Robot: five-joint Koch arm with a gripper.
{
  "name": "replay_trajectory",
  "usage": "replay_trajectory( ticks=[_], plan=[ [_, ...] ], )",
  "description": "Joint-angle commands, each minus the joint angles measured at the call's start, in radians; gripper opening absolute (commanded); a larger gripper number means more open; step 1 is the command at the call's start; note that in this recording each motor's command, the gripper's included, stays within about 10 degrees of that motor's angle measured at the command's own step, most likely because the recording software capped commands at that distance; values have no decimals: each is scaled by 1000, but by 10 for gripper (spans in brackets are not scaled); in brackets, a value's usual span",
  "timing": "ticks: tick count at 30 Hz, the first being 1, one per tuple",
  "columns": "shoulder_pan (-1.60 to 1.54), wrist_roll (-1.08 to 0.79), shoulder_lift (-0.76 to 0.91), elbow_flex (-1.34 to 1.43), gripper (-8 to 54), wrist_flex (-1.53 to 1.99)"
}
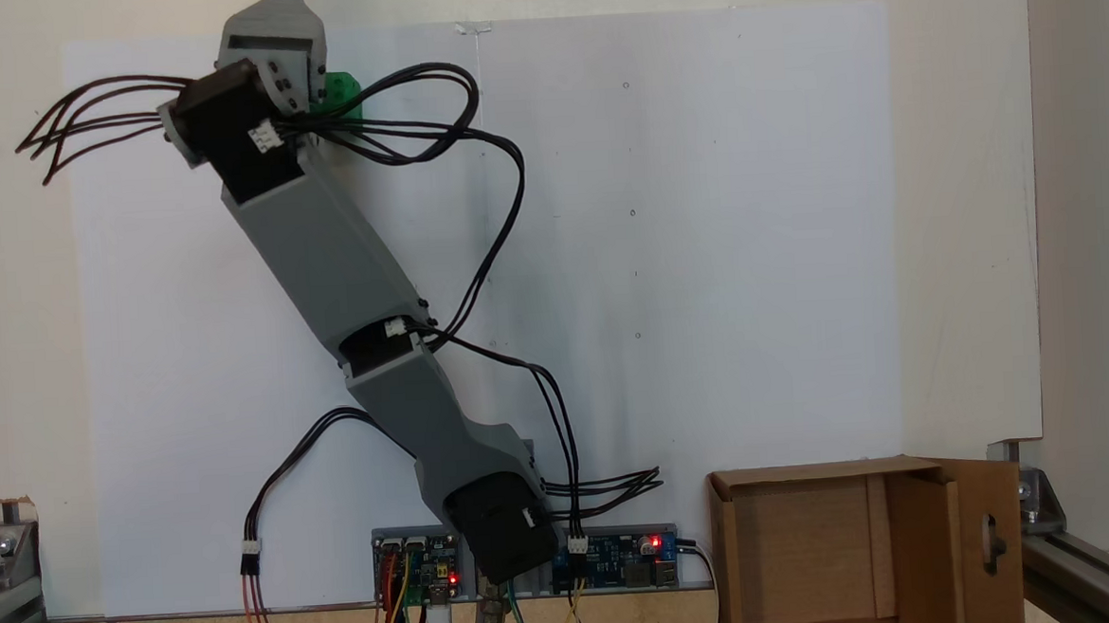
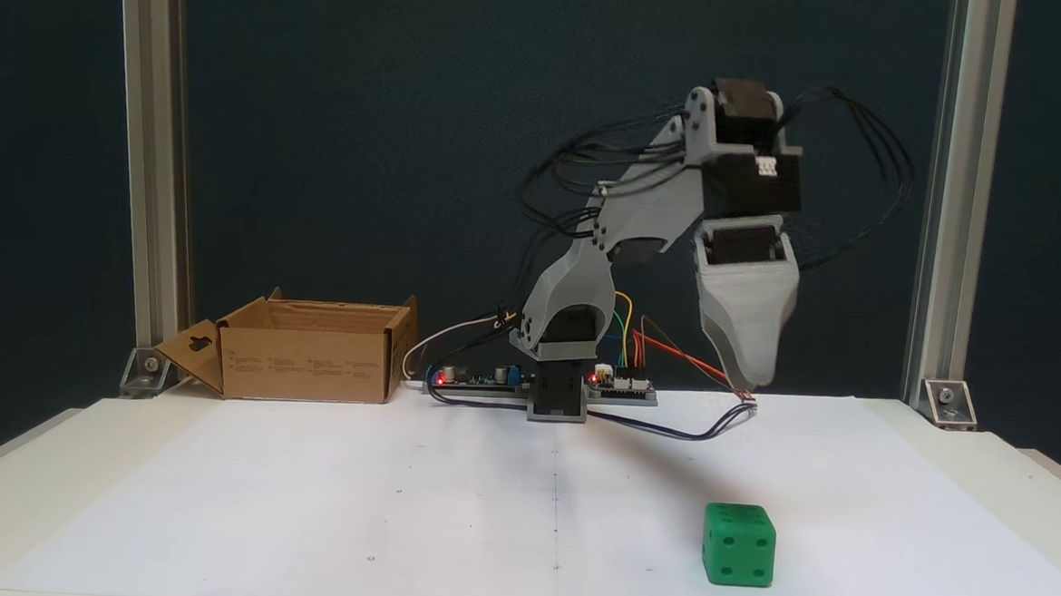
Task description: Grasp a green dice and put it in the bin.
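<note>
On the white paper sheet (image 2: 302,504), near its front edge in a fixed view, sits the green dice (image 2: 738,544): a small bright green cube with rounded edges and sunken pips of the same green, four showing on the face toward that camera and more on its top. It rests flat, touching nothing else. From above, in a fixed view, only a corner of the green dice (image 1: 344,93) shows beside the arm's wrist, near the sheet's front edge.

Above and somewhat behind it hangs the gripper (image 2: 756,381), pointing down, its tip well clear of the paper and apart from the cube. Seen from the front its grey jaws lie one behind the other as a single tapered shape, and from above the wrist covers them, so I cannot tell whether they are parted or together. Nothing is held.

Across the table, at the left in the front view, stands the bin (image 2: 309,365), a brown corrugated cardboard box with its top open and a side flap with a keyhole cut-out. From above, the bin (image 1: 810,478) sits at the lower right, beside the circuit boards (image 1: 615,555) at the arm's base.
</note>
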Motion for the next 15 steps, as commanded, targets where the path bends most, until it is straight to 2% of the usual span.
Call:
replay_trajectory(
  ticks=[1, 15],
  plan=[
    [-14, 63, 2, -66, 446, 175],
    [-14, 69, -87, -66, 445, 175]
  ],
)
